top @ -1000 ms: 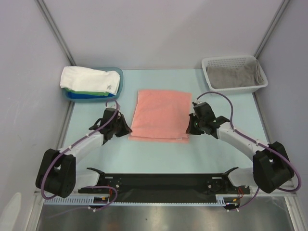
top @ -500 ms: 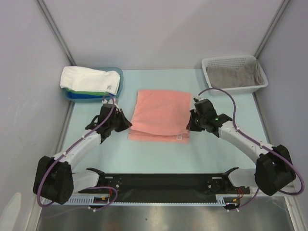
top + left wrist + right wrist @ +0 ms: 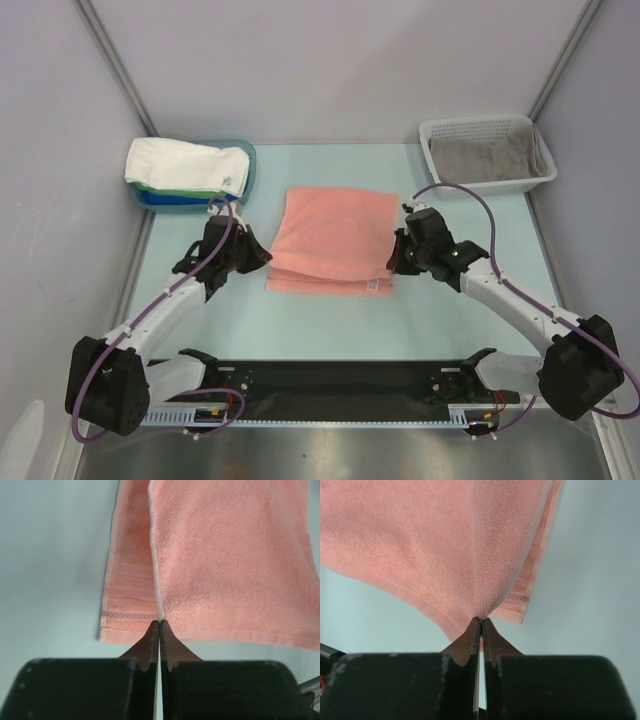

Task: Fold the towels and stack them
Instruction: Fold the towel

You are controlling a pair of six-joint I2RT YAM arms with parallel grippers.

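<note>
Mid-table, left gripper (image 3: 266,259), right gripper (image 3: 392,264) clamped on salmon towel (image 3: 335,230) edges, tray (image 3: 249,163), basket (image 3: 490,184) well apart

Both arms reach inward, jaws shut.
Left arm stretches from 7 o'clock, left gripper (image 3: 265,260) closed on the pink towel (image 3: 335,235) at its 9 o'clock edge; right arm mirrors it from 5 o'clock (purple cable along each), right gripper (image 3: 393,263) clamped at 3 o'clock.
</note>
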